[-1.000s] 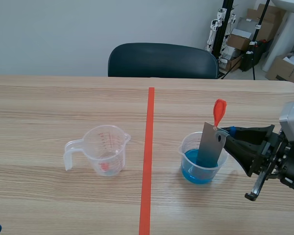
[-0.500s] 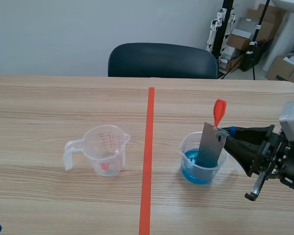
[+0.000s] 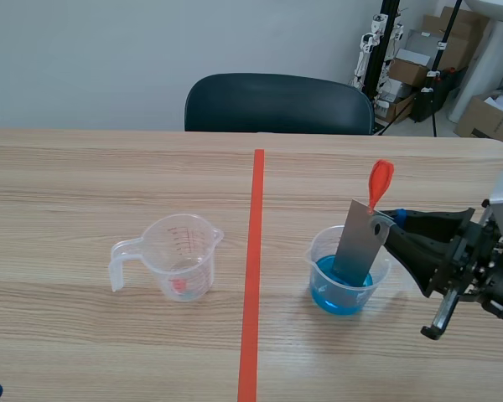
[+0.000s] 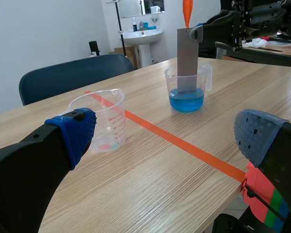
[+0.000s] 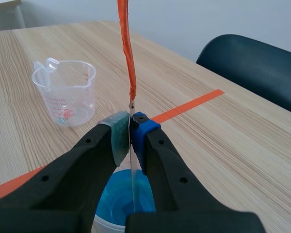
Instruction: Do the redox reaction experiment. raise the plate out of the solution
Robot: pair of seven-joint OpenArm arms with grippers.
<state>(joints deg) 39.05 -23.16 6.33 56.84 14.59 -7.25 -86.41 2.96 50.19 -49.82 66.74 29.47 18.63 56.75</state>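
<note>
Plate (image 3: 356,243) leans in the beaker (image 3: 317,260) toward the table's right edge, its lower end in blue solution (image 3: 331,295). Right gripper (image 3: 384,224) clamps the plate's top corner. Lift straight up, slowly, clear of the rim. Left gripper (image 4: 167,133) gapes empty at the near left edge. Measuring cup (image 3: 180,255) stands well apart — nothing obstructs.

A pale wooden tabletop (image 3: 84,184) is seen, divided down its middle by an orange-red tape line (image 3: 253,276). A clear measuring jug (image 3: 180,258) with a handle is stood on it to the left of the line. A clear plastic cup (image 3: 345,280), partly filled with blue liquid (image 3: 337,297), is stood to the right of the line, well apart from the jug.
</note>
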